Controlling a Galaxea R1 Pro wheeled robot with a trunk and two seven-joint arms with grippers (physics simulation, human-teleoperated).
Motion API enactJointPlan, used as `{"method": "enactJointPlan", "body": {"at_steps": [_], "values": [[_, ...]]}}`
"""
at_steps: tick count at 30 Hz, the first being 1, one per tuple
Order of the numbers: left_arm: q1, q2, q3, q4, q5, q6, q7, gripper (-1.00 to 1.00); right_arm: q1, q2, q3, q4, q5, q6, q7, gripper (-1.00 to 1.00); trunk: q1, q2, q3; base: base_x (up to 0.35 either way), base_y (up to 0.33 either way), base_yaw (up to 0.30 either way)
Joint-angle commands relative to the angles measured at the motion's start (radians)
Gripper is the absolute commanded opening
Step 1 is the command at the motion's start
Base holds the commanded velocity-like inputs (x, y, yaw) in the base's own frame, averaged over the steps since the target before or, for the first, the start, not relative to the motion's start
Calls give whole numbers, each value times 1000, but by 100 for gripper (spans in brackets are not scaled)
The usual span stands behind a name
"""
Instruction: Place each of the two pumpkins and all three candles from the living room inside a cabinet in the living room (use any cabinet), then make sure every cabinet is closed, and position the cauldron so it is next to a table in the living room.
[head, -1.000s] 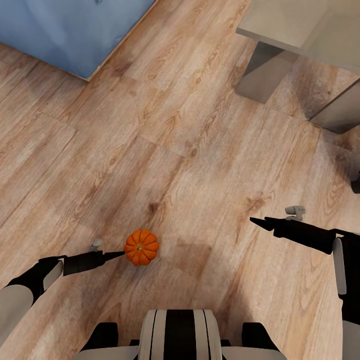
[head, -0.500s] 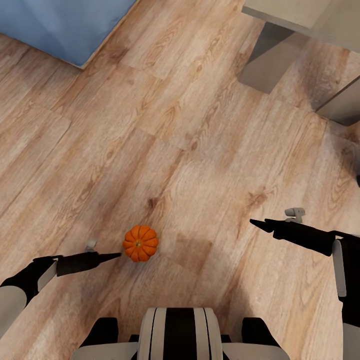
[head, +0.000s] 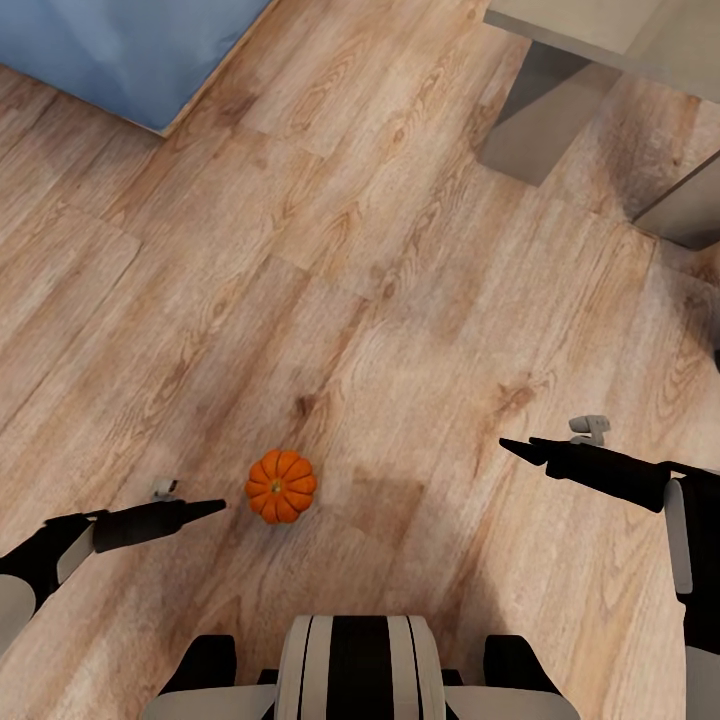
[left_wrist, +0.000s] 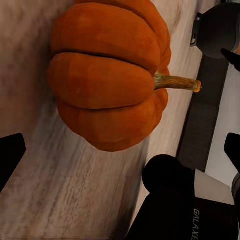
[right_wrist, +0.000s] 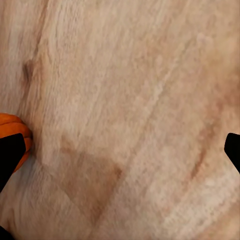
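Observation:
One orange ribbed pumpkin (head: 281, 486) sits on the wood floor just ahead of my base. In the left wrist view the pumpkin (left_wrist: 107, 75) looms close, its stem pointing sideways. My left gripper (head: 212, 508) hovers a short way to the pumpkin's left, its tip aimed at it with a small gap between. The left gripper (left_wrist: 121, 152) is open, its fingertips (left_wrist: 10, 157) spread wider than the pumpkin. My right gripper (head: 515, 447) is held out over bare floor to the right, open and holding nothing. An edge of the pumpkin (right_wrist: 14, 125) shows in the right wrist view.
A blue rug or cushion (head: 120, 50) lies at the far left. A grey table (head: 600, 30) with a slab leg (head: 530, 110) stands at the far right. My own base (head: 355, 665) fills the near edge.
My left gripper has drawn back to the left, from touching the pumpkin to a small gap. The pumpkin stays on the floor. The camera shifted slightly early on; the right arm is still.

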Motion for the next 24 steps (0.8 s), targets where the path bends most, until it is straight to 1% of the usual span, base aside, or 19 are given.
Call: {"method": "enactJointPlan", "body": {"at_steps": [1, 6, 8, 9, 11, 15, 24], "values": [[-1, 1, -7, 0, 7, 12, -1, 100, -1, 0, -1, -1, 4, 6, 7, 100, 0, 0, 0, 0, 0, 0], [-2, 5, -8, 0, 1, 13, 8, 100, -1, 0, -2, -1, 5, 4, 7, 100, 0, 0, 0, 0, 0, 0], [-2, 4, -9, 0, -2, 10, 33, 100, -1, 0, -2, -1, 5, 4, 7, 100, 0, 0, 0, 0, 0, 0], [-3, 4, -10, 0, 0, 4, 66, 100, -1, 0, -2, -1, 5, 4, 7, 100, 0, 0, 0, 0, 0, 0], [-4, 4, -10, -1, 3, -23, 99, 100, -1, 0, -2, -1, 4, 3, 7, 100, 0, 0, 0, 0, 0, 0], [-8, 5, -10, -1, 2, -55, 113, 100, -1, 0, -1, -1, 4, 1, 7, 100, 0, 0, 0, 0, 0, 0], [-20, 6, -8, 0, 2, -96, 130, 100, 0, 0, 1, -1, 4, -1, 8, 100, 0, 0, 0, 0, 0, 0]]}}
